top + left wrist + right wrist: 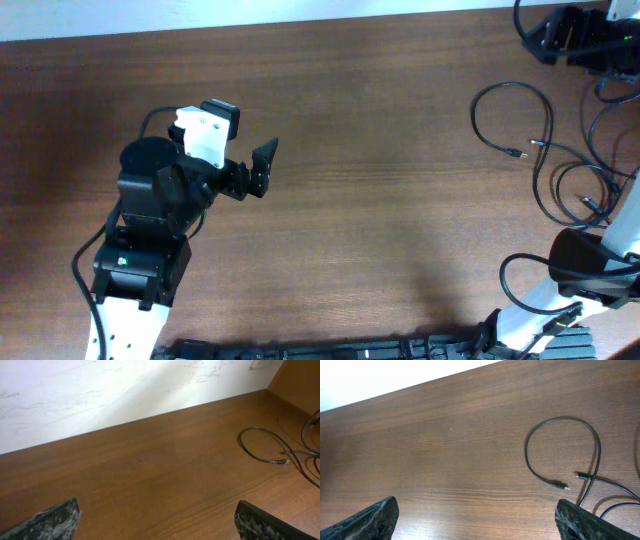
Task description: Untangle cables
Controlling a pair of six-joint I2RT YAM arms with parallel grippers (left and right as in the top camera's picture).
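Overhead view: the cables (551, 125) lay on the right-hand part of the worktop (380, 200) as loose, overlapping loops of thin black cord. One open loop lay nearest the centre of the worktop. Two small plug ends (519, 154) lay near each other at its lower side. The other loops spread toward the right edge of the frame, and part of them passed behind the right arm (590, 268).

Right wrist view: the same open loop of the cables (565, 418) lay ahead of the right fingers (585, 522), toward the right side. Its plug ends (562, 486) were near each other but not touching. The right fingers were spread wide apart and gripped nothing, with only bare worktop (445, 460) between them. They were clear of the cord.

Left wrist view: the cables (272, 461) appeared at the far right, below a white wall (75, 390). The left fingers (55, 521) were also spread wide and empty.

In the overhead view, the left fingers (264, 158) were over the left part of the worktop, well apart from the cables.
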